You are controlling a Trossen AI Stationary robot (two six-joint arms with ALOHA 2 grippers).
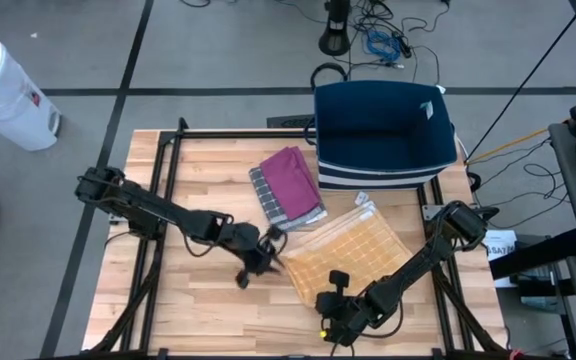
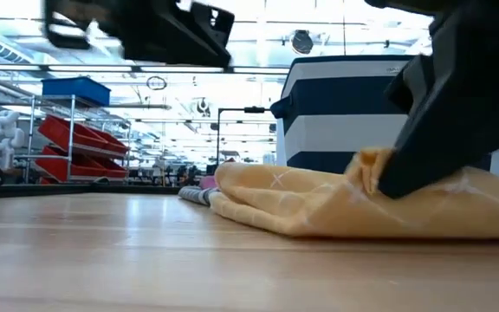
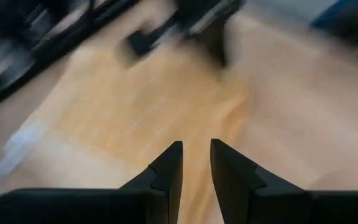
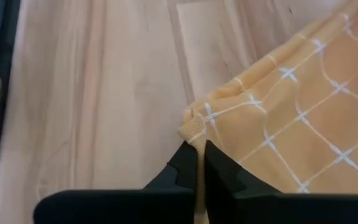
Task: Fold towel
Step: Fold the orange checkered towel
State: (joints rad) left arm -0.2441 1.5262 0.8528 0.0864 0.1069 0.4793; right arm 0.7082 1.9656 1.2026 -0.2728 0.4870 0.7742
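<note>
Towel: the yellow checked towel (image 1: 348,258) is spread on the desk (image 1: 198,310), near the front right, just in front of the blue bin (image 1: 383,135).
Right end effector (image 4: 201,163): closed on the towel's near corner — cloth is seen pinched between its fingers.
Left end effector (image 1: 260,262): held just beside the towel's left edge, fingers slightly parted, nothing seen between them; whether cloth is touched cannot be told.
Other cloth: a folded purple towel (image 1: 290,183) is laid behind the yellow one.
Step in hand: corner taken, judged to be the start of a fold.
Next move: the pinched corner is to be kept low while the left end effector comes down to take the towel's left corner — the grip kept firm so the cloth is not dropped.
</note>
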